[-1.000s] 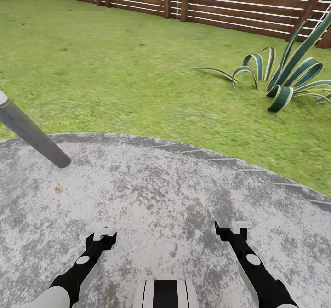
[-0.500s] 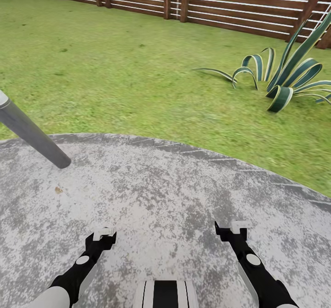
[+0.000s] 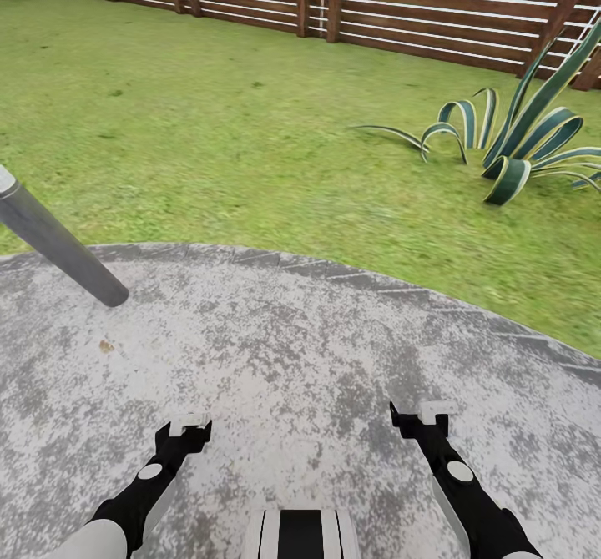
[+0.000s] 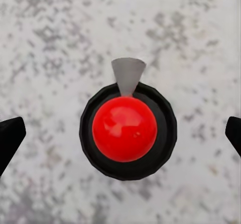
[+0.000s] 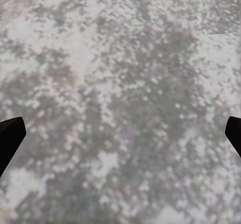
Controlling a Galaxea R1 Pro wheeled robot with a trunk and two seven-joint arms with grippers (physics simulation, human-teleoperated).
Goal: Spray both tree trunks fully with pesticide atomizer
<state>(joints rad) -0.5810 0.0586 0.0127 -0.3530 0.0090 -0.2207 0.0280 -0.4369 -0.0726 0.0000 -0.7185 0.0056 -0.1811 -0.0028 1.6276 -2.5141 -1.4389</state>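
The garden's lawn [image 3: 209,125] stretches far to the fence [image 3: 434,8]; nearer lies a round stone floor [image 3: 317,342]. A grey pole [image 3: 58,246] slants at the left, and a striped plant [image 3: 517,142] sits far right. Both tools hang released over the paving — left tool [image 3: 185,432], right tool [image 3: 421,419], fingers spread. The left wrist view looks down on a red-topped, black-rimmed thing with a grey nozzle, likely the atomizer [image 4: 128,128], centred between the fingers. To grasp it well, I would lower straight and close evenly around the body. Nothing blocks it; no trees are in view.
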